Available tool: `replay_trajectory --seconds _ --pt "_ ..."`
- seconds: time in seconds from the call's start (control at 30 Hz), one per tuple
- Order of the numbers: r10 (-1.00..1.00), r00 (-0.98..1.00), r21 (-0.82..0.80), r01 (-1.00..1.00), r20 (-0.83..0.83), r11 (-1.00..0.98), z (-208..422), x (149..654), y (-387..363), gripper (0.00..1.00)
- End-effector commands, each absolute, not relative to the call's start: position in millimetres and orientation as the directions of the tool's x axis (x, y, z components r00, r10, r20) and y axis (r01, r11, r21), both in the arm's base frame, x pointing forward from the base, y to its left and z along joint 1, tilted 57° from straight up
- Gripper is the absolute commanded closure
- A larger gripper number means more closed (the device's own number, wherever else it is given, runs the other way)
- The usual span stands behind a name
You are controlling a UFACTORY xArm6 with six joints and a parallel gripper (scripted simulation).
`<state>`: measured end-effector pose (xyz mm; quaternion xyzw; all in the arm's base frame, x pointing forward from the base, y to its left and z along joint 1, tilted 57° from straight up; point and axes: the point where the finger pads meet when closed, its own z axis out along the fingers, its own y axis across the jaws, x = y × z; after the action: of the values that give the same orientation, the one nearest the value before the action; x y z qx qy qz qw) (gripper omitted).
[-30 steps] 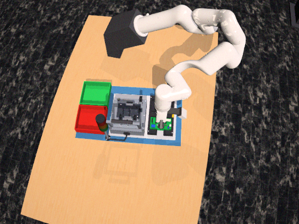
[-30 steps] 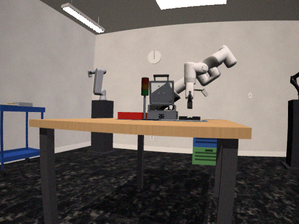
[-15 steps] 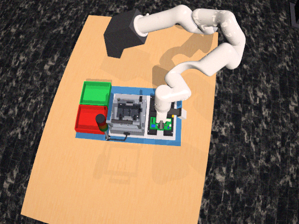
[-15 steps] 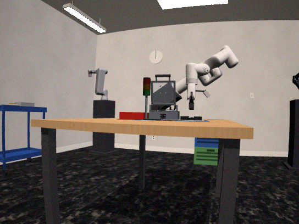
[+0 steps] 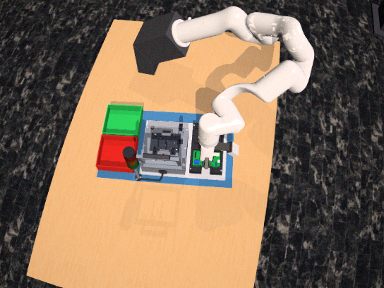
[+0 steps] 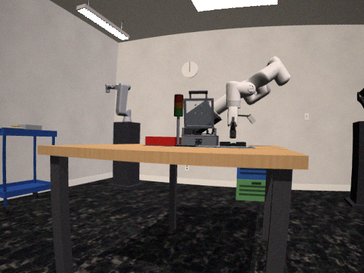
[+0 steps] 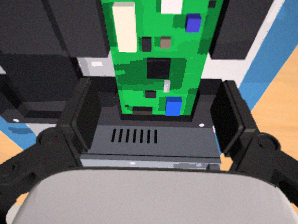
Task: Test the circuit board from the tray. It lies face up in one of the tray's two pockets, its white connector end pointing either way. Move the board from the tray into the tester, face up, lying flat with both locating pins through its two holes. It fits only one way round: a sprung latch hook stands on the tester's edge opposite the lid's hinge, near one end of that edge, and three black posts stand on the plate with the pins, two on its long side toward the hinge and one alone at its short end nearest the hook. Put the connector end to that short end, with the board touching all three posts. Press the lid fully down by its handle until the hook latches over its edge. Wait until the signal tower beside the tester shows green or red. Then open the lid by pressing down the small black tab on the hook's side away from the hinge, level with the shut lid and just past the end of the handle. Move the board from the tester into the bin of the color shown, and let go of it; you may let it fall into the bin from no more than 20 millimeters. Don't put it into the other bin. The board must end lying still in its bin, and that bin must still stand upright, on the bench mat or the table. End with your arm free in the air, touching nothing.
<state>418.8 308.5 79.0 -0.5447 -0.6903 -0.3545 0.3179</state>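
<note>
From the top view I see the blue bench mat (image 5: 229,178) on the wooden table (image 5: 106,229). On it, the black two-pocket tray (image 5: 208,176) lies right of the grey tester (image 5: 164,148). The green bin (image 5: 123,120) and red bin (image 5: 113,153) stand left of the tester, the signal tower (image 5: 130,155) between red bin and tester. The green circuit board (image 5: 215,162) lies in the tray, under my open gripper (image 5: 206,163).

Fingers spread wide, empty, flanking green circuit board (image 7: 159,60) below.

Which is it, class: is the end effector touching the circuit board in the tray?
Apart. The exterior view shows the end effector hanging above the tray.
</note>
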Motion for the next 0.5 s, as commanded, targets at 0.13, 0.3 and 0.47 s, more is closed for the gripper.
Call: replay_trajectory --seconds 0.13,0.3,0.47 --pt "0.527 -0.206 0.146 0.977 0.825 0.153 72.1 420.4 319.7 0.00" --pt "0.527 -0.206 0.146 0.977 0.825 0.153 71.1 420.4 321.4 0.00" --pt "0.527 -0.206 0.146 0.977 0.825 0.153 71.1 420.4 321.4 0.00"
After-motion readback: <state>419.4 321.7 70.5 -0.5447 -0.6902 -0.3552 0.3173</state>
